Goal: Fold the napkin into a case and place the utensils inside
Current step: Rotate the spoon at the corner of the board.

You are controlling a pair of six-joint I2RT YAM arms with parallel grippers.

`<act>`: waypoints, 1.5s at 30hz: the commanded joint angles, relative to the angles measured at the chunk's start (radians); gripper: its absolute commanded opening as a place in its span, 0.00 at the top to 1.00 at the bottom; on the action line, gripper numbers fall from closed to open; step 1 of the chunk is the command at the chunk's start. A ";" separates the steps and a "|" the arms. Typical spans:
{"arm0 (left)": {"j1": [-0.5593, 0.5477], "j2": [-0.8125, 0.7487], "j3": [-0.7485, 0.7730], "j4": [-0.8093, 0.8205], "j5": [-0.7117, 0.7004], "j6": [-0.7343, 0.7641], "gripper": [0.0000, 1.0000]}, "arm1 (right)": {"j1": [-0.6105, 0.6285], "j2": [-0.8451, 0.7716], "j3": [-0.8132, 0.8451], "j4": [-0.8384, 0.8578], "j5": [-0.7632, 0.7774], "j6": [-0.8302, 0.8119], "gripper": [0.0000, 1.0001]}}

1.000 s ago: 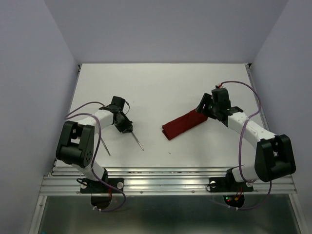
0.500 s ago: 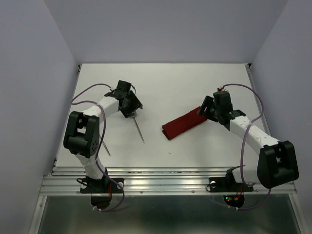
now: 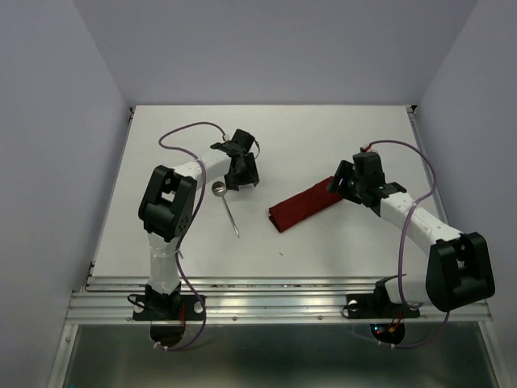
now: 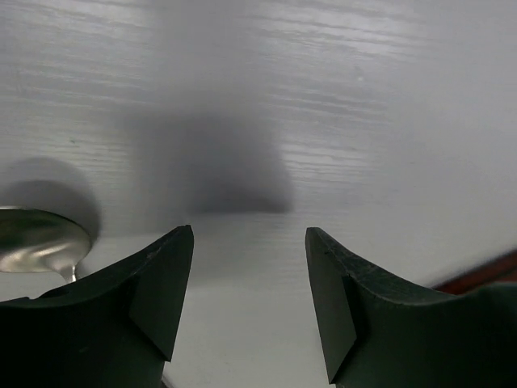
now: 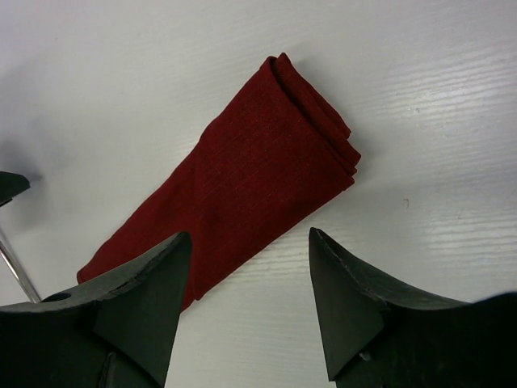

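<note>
The napkin is folded into a case (image 3: 303,205), a narrow dark red strip lying slantwise at mid-table; it also shows in the right wrist view (image 5: 242,178). My right gripper (image 3: 338,186) (image 5: 249,234) is open and empty, hovering over the case's right end. The spoon (image 3: 226,206) lies on the table, bowl toward the far side; its bowl shows in the left wrist view (image 4: 36,238). My left gripper (image 3: 242,173) (image 4: 249,230) is open and empty, just right of the spoon's bowl. Only a short end of the thin straight piece (image 3: 178,255) shows beside the left arm.
The white table (image 3: 283,137) ends at a metal rail (image 3: 283,295) along the near edge. Grey walls stand on the left, back and right. Purple cables loop over both arms.
My left gripper has swung right and farther out, from over the spoon to beyond its bowl. The spoon was shifted early on and now lies still. My right gripper stayed over the case.
</note>
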 commanded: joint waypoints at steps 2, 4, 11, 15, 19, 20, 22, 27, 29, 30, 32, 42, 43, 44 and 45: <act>0.055 0.003 -0.019 -0.066 -0.098 -0.015 0.32 | -0.005 -0.025 -0.009 0.012 0.000 0.008 0.35; 0.084 -0.031 -0.074 -0.058 -0.111 -0.038 0.32 | -0.005 -0.025 -0.011 0.012 0.000 0.008 0.35; 0.136 -0.171 -0.346 -0.039 -0.144 -0.075 0.32 | -0.005 -0.019 -0.012 0.016 -0.003 0.006 0.34; 0.136 -0.252 -0.433 -0.037 -0.143 -0.083 0.32 | -0.005 -0.016 -0.009 0.018 -0.005 0.006 0.34; 0.133 -0.301 -0.441 -0.066 -0.140 -0.046 0.32 | -0.005 -0.014 -0.002 0.018 -0.006 0.003 0.34; 0.132 -0.304 -0.437 -0.080 -0.144 -0.032 0.32 | -0.005 -0.014 -0.002 0.018 -0.008 0.003 0.35; 0.123 -0.327 -0.427 -0.124 -0.177 0.002 0.32 | -0.005 -0.017 0.000 0.018 -0.009 0.003 0.34; 0.080 -0.422 -0.368 -0.199 -0.262 0.037 0.32 | -0.005 -0.019 0.001 0.021 -0.016 0.006 0.35; 0.055 -0.439 -0.355 -0.230 -0.290 0.034 0.32 | -0.005 -0.019 0.001 0.023 -0.019 0.009 0.34; 0.044 -0.453 -0.357 -0.236 -0.293 0.031 0.32 | -0.005 -0.016 0.001 0.023 -0.020 0.009 0.34; 0.021 -0.459 -0.367 -0.252 -0.295 0.014 0.32 | -0.005 -0.013 0.000 0.024 -0.023 0.011 0.34; -0.219 -0.465 -0.530 -0.175 -0.085 -0.050 0.55 | -0.005 0.007 0.008 0.032 -0.040 0.008 0.34; -0.229 -0.465 -0.533 -0.170 -0.076 -0.052 0.56 | -0.005 0.009 0.006 0.033 -0.040 0.008 0.34; -0.236 -0.464 -0.535 -0.167 -0.068 -0.052 0.56 | -0.005 0.009 0.006 0.032 -0.039 0.008 0.34; -0.238 -0.459 -0.536 -0.160 -0.062 -0.049 0.56 | -0.005 0.006 0.003 0.032 -0.039 0.008 0.34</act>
